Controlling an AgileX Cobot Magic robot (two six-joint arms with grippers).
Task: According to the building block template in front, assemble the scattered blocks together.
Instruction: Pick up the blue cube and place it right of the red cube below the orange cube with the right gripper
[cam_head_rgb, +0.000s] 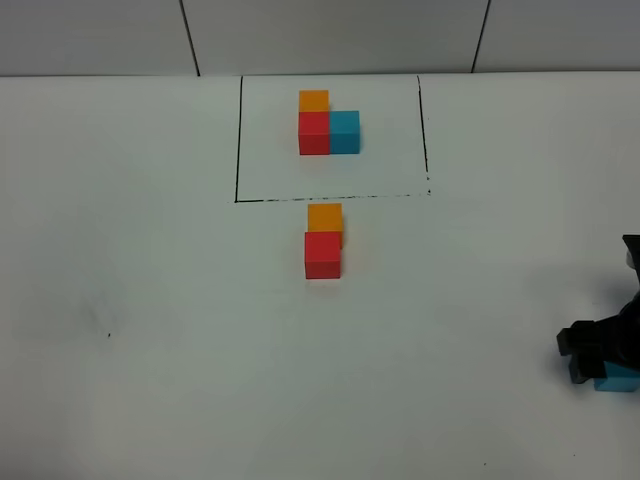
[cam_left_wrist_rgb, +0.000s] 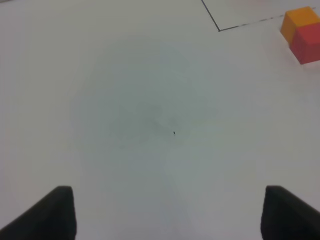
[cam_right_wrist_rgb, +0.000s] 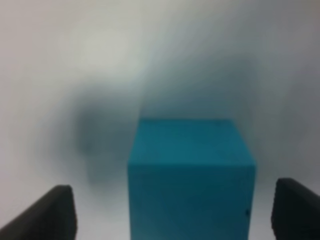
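The building block template (cam_head_rgb: 328, 130), an orange, red and blue L of cubes, sits inside a thin black drawn rectangle (cam_head_rgb: 238, 140) at the back. Just in front of it an orange cube (cam_head_rgb: 325, 217) touches a red cube (cam_head_rgb: 322, 254); both also show in the left wrist view as the orange cube (cam_left_wrist_rgb: 300, 20) and red cube (cam_left_wrist_rgb: 307, 42). The light blue cube (cam_head_rgb: 618, 379) rests on the table at the far right. My right gripper (cam_right_wrist_rgb: 177, 210) is low around the blue cube (cam_right_wrist_rgb: 190, 175), open, with a gap on each side. My left gripper (cam_left_wrist_rgb: 167, 215) is open over bare table.
The white table (cam_head_rgb: 150, 300) stretches wide to the left and front. A corner of the drawn black line (cam_left_wrist_rgb: 218, 27) shows in the left wrist view. The right arm (cam_head_rgb: 610, 340) is at the picture's right edge. A grey panelled wall (cam_head_rgb: 330, 35) stands behind.
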